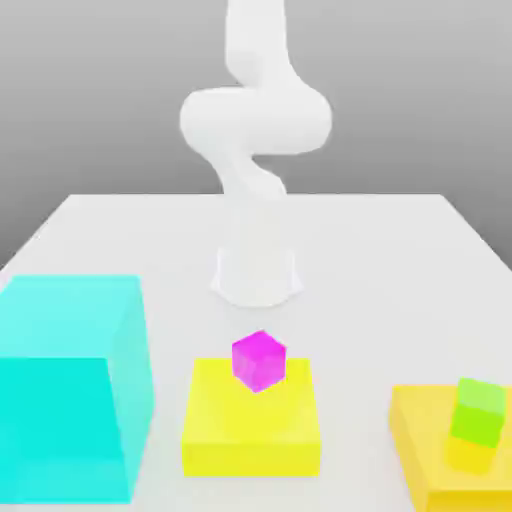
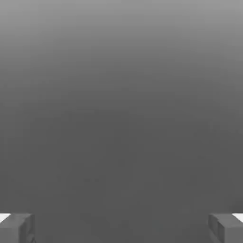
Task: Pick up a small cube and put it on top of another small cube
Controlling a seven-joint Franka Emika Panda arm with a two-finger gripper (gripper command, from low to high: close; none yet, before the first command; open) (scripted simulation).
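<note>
The small cubes are in view in the exterior view. In the hand view my gripper (image 2: pixel 121 228) is open, its two grey fingertips (image 2: pixel 17 228) far apart with nothing between them and only a plain grey backdrop beyond. In the exterior view the white arm (image 1: pixel 255 125) rises from its base (image 1: pixel 256 275) at the middle of the table and bends upward out of the picture.
A huge cyan block (image 1: pixel 68 385) stands at the front on the exterior view's left. A magenta cube (image 1: pixel 259 360) sits on a flat yellow block (image 1: pixel 251 430) in front of the base. A green cube (image 1: pixel 477 410) rests on another yellow block (image 1: pixel 440 470) at the right.
</note>
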